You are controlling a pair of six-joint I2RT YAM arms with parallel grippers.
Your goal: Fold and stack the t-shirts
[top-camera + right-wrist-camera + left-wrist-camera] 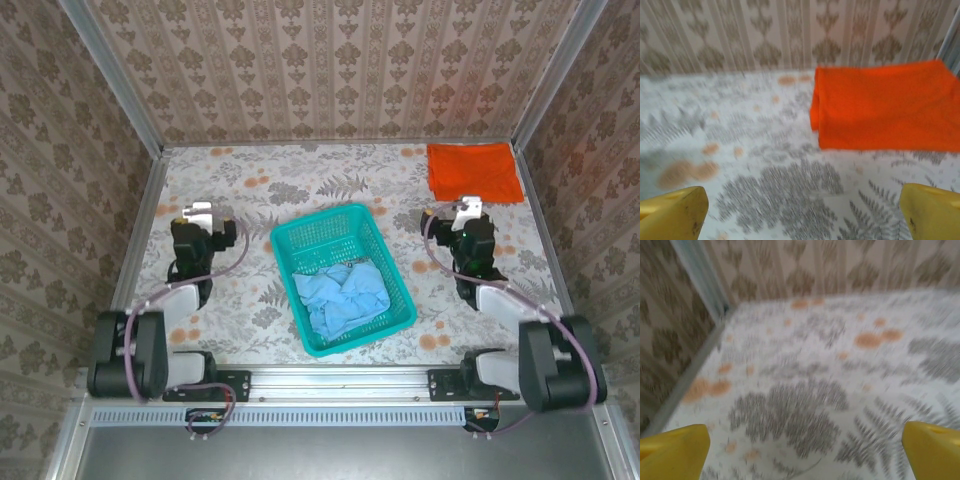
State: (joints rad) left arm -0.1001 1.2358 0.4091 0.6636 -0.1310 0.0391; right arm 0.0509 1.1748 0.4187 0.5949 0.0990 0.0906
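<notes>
orange-red tee [476, 171], light blue tee [341, 293], teal basket [300, 241]

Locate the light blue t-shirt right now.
In the top view, the light blue t-shirt lies crumpled in the teal mesh basket, centred between the left gripper and right gripper.

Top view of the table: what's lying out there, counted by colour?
orange-red t-shirt, folded flat at the far right corner: 1
light blue t-shirt, crumpled inside the basket: 1
teal basket, mid-table: 1
Total: 3
</notes>
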